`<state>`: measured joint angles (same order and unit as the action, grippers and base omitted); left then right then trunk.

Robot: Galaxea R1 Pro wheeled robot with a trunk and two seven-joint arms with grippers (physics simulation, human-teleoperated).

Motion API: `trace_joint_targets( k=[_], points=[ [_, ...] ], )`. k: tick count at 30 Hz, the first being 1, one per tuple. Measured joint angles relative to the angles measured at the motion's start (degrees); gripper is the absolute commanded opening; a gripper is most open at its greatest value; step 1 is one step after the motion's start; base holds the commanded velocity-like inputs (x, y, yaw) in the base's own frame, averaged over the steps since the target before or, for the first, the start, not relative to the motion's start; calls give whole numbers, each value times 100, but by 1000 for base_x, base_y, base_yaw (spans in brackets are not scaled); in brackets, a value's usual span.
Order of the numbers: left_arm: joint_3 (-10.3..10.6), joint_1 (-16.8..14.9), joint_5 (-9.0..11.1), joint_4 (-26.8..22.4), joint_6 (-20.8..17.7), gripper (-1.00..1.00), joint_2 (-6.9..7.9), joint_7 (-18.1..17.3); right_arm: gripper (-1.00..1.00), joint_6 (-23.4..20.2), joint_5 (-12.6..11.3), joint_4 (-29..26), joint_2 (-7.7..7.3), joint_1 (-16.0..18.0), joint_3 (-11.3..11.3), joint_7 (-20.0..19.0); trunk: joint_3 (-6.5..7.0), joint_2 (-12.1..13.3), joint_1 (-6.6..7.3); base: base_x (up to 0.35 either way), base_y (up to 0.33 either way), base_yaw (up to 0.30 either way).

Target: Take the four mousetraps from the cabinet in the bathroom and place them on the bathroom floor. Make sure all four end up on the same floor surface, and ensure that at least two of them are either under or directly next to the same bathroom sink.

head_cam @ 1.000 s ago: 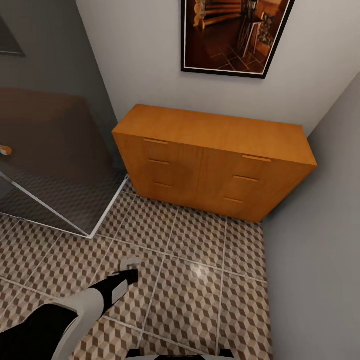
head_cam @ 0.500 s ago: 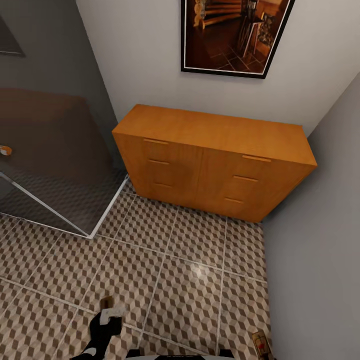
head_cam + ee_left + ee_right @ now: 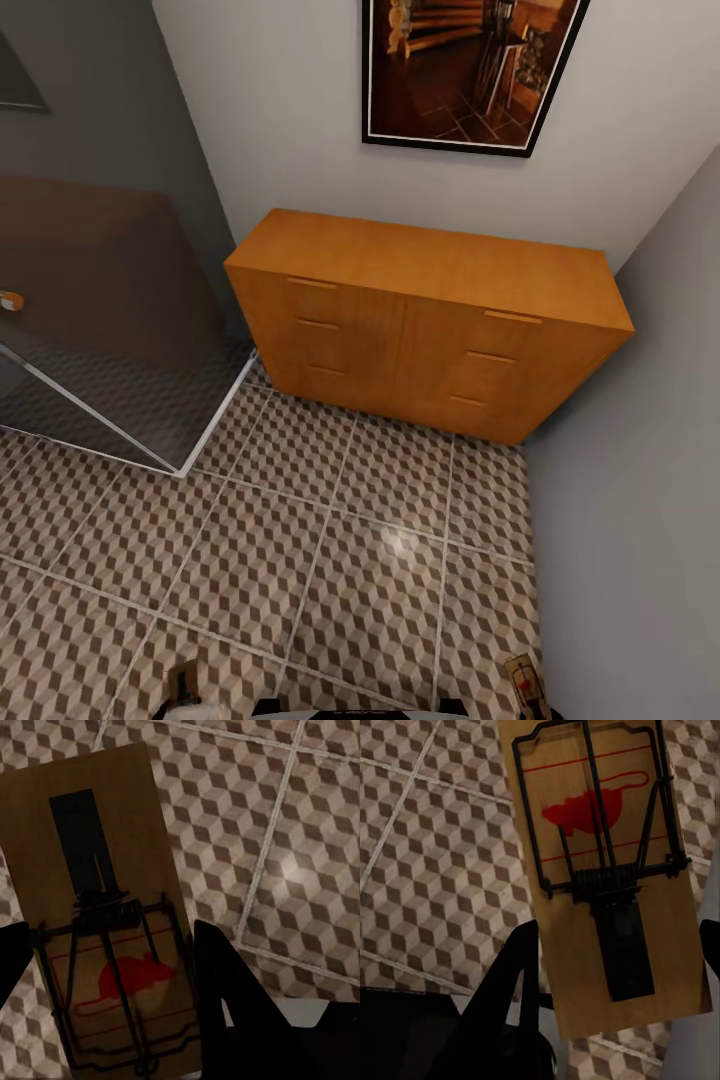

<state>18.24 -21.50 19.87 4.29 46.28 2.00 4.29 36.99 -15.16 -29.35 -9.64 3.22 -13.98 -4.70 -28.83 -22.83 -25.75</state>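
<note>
In the left wrist view, my left gripper (image 3: 109,937) is shut on a mousetrap (image 3: 105,870), a brown board with black wire and a red mouse print, held above the bathroom floor (image 3: 300,817). My right gripper (image 3: 619,934) is likewise shut on a second mousetrap (image 3: 607,832), its dark fingers (image 3: 517,967) on either side of the board. The head view shows both traps at its lower edge, the left mousetrap (image 3: 183,682) and the right mousetrap (image 3: 523,682). The orange-brown cabinet (image 3: 420,320) stands ahead against the wall with all drawers closed. The sink is out of view.
A glass shower panel (image 3: 110,330) with a metal base edge stands at the left. A grey wall (image 3: 640,480) closes the right side, and a framed picture (image 3: 460,70) hangs above the cabinet. Cube-patterned tiles (image 3: 350,550) stretch between me and the cabinet.
My left arm has drawn back toward me, down to the head view's lower edge, with its mousetrap. The right mousetrap has come into the lower right corner.
</note>
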Motion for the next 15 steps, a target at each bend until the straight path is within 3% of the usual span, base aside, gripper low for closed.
trace_joint_targets(
  k=[5, 15],
  points=[
    [-3, 153, -3, 1, 193, -100, 236, 0, -100, 305, 4, 38, -21, 0, -5, -32, 0, 0, 0, 0, 0, 0],
    [10, 438, -18, -4, 450, -100, 290, 4, -100, 71, -1, 40, -32, 0, 5, -7, 0, 0, 0, 0, 0, 0]
  ],
)
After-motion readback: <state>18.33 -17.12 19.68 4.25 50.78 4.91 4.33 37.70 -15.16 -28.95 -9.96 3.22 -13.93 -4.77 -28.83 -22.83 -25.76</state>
